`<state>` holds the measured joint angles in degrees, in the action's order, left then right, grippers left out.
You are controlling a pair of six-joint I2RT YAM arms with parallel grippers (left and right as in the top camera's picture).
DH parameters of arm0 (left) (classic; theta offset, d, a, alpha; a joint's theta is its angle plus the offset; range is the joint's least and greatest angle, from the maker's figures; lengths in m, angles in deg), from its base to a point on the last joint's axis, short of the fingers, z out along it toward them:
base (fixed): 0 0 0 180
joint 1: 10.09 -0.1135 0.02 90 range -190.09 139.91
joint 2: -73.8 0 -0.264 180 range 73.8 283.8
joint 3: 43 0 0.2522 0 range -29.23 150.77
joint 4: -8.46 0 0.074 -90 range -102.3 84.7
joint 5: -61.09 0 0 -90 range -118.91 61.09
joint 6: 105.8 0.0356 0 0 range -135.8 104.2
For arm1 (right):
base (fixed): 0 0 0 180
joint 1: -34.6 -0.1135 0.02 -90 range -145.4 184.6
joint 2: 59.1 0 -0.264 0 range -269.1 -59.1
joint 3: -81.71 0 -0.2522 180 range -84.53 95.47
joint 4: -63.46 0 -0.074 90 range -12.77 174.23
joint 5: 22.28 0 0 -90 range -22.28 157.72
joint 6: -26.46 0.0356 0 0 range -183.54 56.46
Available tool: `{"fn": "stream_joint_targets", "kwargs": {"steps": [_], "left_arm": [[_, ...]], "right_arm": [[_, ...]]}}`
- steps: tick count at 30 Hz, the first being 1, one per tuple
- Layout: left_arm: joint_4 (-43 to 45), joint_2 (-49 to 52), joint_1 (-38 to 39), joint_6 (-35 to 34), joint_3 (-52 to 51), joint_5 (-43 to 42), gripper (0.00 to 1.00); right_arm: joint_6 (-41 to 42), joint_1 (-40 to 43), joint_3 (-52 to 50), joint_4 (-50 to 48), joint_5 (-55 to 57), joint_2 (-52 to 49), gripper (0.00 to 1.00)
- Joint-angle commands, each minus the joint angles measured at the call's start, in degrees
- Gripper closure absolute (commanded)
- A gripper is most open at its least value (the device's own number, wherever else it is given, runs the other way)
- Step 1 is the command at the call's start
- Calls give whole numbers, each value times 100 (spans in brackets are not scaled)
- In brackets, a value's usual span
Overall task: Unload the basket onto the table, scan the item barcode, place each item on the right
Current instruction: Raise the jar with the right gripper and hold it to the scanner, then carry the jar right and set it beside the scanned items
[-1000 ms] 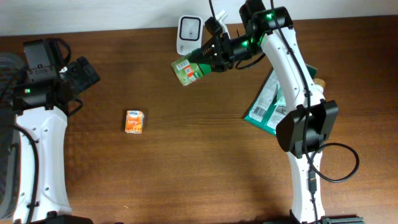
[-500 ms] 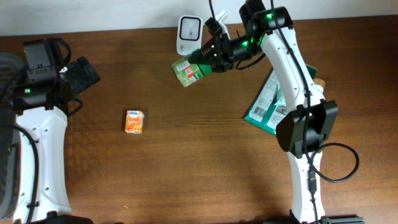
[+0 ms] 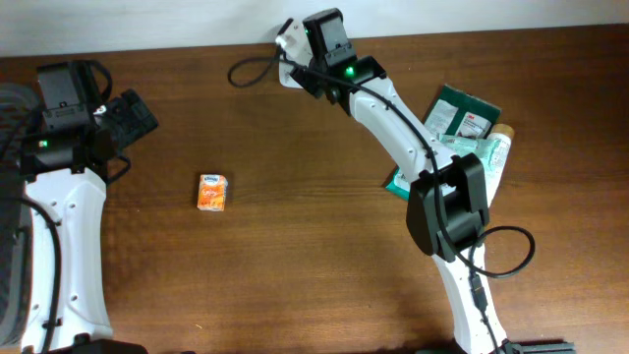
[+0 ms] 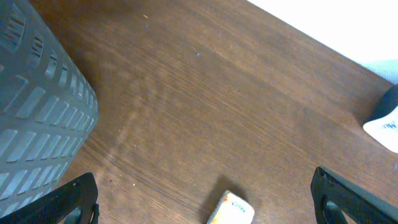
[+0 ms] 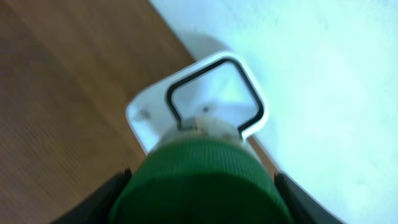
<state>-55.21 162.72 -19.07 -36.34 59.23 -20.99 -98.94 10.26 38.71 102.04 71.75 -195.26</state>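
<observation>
Dark brown wooden table (image 3: pixel 295 246) runs back to a plain white wall (image 5: pixel 323 93), where a white barcode scanner (image 5: pixel 214 93) with a black-framed window stands at the far edge. The right gripper (image 5: pixel 202 199) reaches there, its jaws half closed around a green round bottle (image 5: pixel 199 162), which is held close before the window, presumably so its label can be read. The barcode itself is hidden. The left gripper (image 4: pixel 205 186) hangs idle with its jaws spread wide, above a small orange carton (image 3: pixel 212 192) and beside a grey perforated bin (image 4: pixel 31 112). Green packets (image 3: pixel 454 113) lie on the right.
</observation>
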Motion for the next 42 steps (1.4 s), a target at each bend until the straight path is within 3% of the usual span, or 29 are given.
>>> {"fn": "stream_joint_targets", "kwargs": {"steps": [1, 4, 6, 9, 10, 12, 23, 27, 32, 36, 42], "left_arm": [[7, -87, 7, 50, 83, -15, 1], [7, -87, 7, 50, 83, -15, 1], [7, -87, 7, 50, 83, -15, 1], [7, -87, 7, 50, 83, -15, 1], [7, -87, 7, 50, 83, -15, 1], [7, -87, 4, 50, 83, -15, 1], [7, -87, 7, 50, 83, -15, 1], [7, -87, 7, 50, 83, -15, 1], [7, -87, 7, 50, 83, -15, 1], [7, -87, 4, 50, 83, -15, 1], [7, -87, 7, 50, 83, -15, 1]], "right_arm": [[-2262, 4, -490, -1176, 271, 76, 47], [-3331, 44, -778, -2369, 286, 66, 47], [-3344, 149, -809, -3338, 212, -46, 47], [-3412, 269, -809, -3779, 13, -243, 47], [-3853, 299, -809, -3888, -155, -350, 47], [-4131, 310, -809, -3899, -378, -398, 47], [-3993, 304, -809, -3316, -601, -337, 47], [-3075, 306, -809, -3314, -660, -57, 47], [-601, 304, -807, -2992, -662, 629, 47], [1482, 304, -807, -1403, -667, 1311, 47], [2544, 400, -807, 1904, -841, 1598, 48]]}}
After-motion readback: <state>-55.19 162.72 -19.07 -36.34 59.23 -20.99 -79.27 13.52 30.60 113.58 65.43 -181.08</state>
